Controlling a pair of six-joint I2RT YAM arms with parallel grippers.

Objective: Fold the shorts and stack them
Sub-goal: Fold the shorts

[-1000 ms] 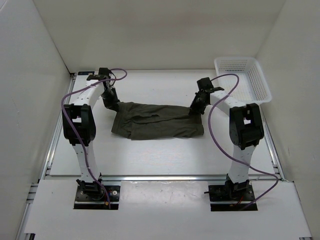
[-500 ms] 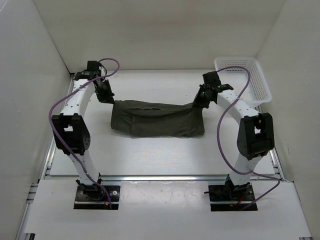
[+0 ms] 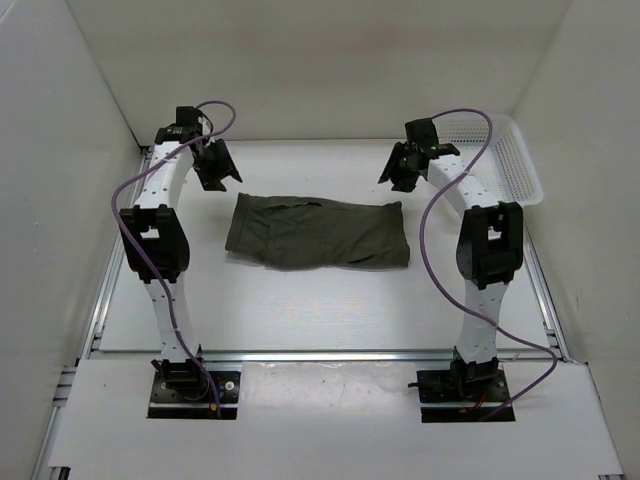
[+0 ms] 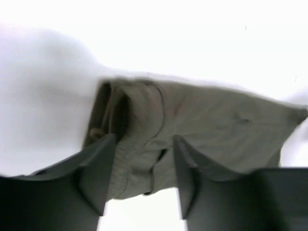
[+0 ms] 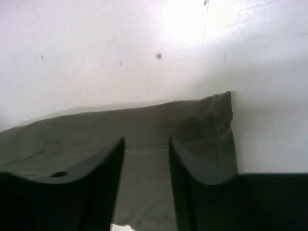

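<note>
The dark olive-green shorts point(image 3: 315, 232) lie as a flat wide band across the middle of the table. Both grippers hang apart from the cloth, just beyond its far corners. My left gripper point(image 3: 215, 168) hovers off the left corner and is open. Between its fingers the left wrist view shows only the bunched waist end of the shorts point(image 4: 202, 120) lying below the left gripper point(image 4: 144, 139). My right gripper point(image 3: 398, 170) hovers off the right corner, also open. In its wrist view the right gripper point(image 5: 147, 140) frames the shorts' hem corner point(image 5: 211, 120) without touching it.
A white mesh basket point(image 3: 520, 165) stands at the back right corner, close to the right arm's cable. White walls close in the table on three sides. Metal rails run along the left, right and near edges.
Both grippers were shut on the shorts' far corners, holding them raised. They have opened, let go and drawn back towards the far wall; the shorts now lie flat.
</note>
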